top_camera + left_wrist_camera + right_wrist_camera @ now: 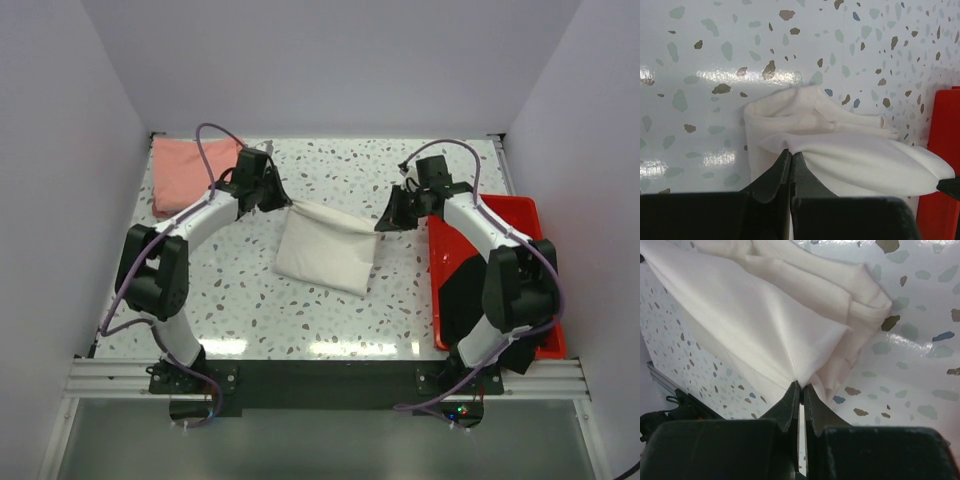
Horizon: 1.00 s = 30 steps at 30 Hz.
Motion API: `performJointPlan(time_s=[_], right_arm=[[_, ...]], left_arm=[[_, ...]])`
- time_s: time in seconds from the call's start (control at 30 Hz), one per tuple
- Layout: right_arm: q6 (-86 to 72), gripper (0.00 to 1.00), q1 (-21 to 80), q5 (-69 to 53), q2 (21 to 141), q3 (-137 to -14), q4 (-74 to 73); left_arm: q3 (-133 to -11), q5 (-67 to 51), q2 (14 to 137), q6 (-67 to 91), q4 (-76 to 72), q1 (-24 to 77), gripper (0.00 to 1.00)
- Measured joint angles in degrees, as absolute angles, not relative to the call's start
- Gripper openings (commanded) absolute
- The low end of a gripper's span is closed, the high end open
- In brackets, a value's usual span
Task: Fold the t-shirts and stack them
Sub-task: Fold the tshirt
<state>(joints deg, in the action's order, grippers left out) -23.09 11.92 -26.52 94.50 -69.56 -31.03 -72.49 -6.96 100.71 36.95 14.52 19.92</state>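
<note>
Two grippers, both pinched on one cream-white tee (325, 250). Left gripper (790, 152): jaws fully together w/ a fold of the tee's edge nipped at the tips; cloth bulges ahead and to the right of the tips. Right gripper (801, 386): jaws closed to a sliver, a corner of the same tee caught at the tips, fabric fanning out ahead and left of them.

In the top view the tee's far edge runs stretched btw the two sets of jaws. The rest lies folded on the speckled table (330, 180), on the arm-base side of the jaws. Only plain cream cloth faces the cameras.

Salmon-pink tee (185, 175) lies beyond and outboard of the left jaws, at the table's far-left corner. Its right edge is partly covered by the left arm and cable. Red tray (520, 215) sits just outboard of the right jaws. The right arm hides much of it, and the left wrist view cuts it off at the frame edge.
</note>
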Motion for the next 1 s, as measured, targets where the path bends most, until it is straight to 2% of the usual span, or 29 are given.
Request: performJointPlan(time_s=[0.17,0.3,0.37,0.4,0.43,0.5,0.53,0.6,0.63,0.67,0.7,0.73,0.87,1.0], right_arm=[[-23.00,0.00,11.55,-24.93,99.11,-71.37,-29.65],[-22.87,0.04,11.44,-23.77,103.00,-74.22,-28.67],[-23.07,0.18,11.38,-23.16,104.75,-74.98,-28.01],[-23.14,0.26,11.33,-22.92,105.60,-75.31,-27.73],[-23.22,0.35,11.29,-22.55,106.28,-75.68,-27.55],[-23.14,0.37,11.14,-21.58,108.12,-76.99,-27.51],[-23.07,0.43,11.05,-21.02,108.88,-77.76,-27.57],[-22.85,0.51,10.85,-20.14,109.67,-79.13,-27.86],[-22.68,0.56,10.83,-20.05,109.67,-79.75,-28.05],[-22.37,0.61,10.79,-20.05,109.51,-80.49,-28.34],[-22.00,0.76,10.79,-20.05,109.34,-81.21,-28.32],[-21.78,0.99,10.79,-20.14,109.08,-81.67,-28.27],[-20.73,0.99,10.81,-21.74,105.43,-81.45,-28.32],[-21.15,0.99,11.27,-25.26,98.48,-76.03,-26.06]], left_arm=[[-75.64,-6.52,106.04,36.77,14.20,19.90,0.00],[-79.26,-5.43,110.93,36.56,14.17,19.88,0.00],[-80.60,-5.04,112.84,36.36,14.24,19.88,0.02],[-81.28,-4.89,113.71,36.34,14.31,19.88,0.07],[-81.82,-4.64,114.50,36.25,14.33,19.88,0.22],[-82.65,-4.12,115.48,35.77,14.41,19.88,0.31],[-82.89,-3.84,115.70,35.68,14.44,19.86,0.42],[-83.02,-3.42,115.68,35.05,14.24,19.77,0.55],[-83.02,-3.29,115.59,34.81,14.04,19.77,0.69],[-82.94,-3.18,115.31,34.59,13.87,19.73,0.76],[-82.61,-3.22,114.83,34.44,13.69,19.68,0.93],[-82.24,-3.25,114.08,34.04,13.67,19.64,0.99],[-79.94,-4.43,109.23,33.78,12.62,19.55,1.00],[-77.71,-5.91,104.47,33.78,10.72,19.88,1.00]])
